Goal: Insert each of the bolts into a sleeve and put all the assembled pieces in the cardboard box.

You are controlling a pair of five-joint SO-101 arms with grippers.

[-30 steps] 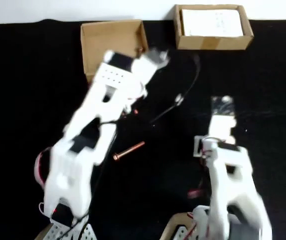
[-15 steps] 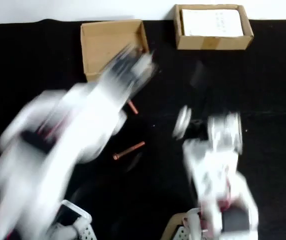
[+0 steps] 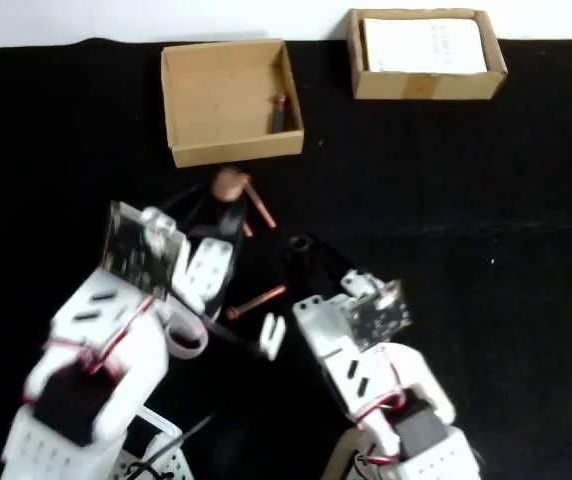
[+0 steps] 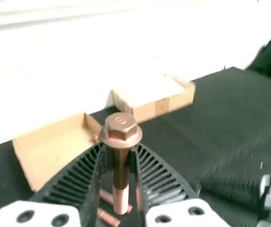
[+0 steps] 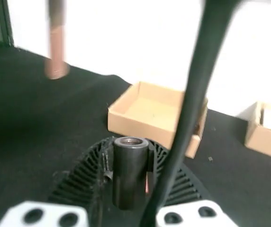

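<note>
Black bench (image 3: 486, 200), white wall (image 3: 116, 18). Sheet (image 3: 426, 45) at far edge: print unreadable. L tool (image 4: 120, 152) clamps bolt (image 4: 120, 130), R tool (image 5: 130, 156) sleeve (image 5: 129, 182).

Assembled piece (image 3: 278, 108), perhaps, in cardboard box (image 3: 216, 100), loose bolt (image 3: 258, 301) before it

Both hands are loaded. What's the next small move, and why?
Probably swing the left hand across until its bolt hangs over the sleeve in the right hand. The bolt is clamped head up, threads down; the sleeve stands upright, bore open upward, and the high view shows them apart.
</note>
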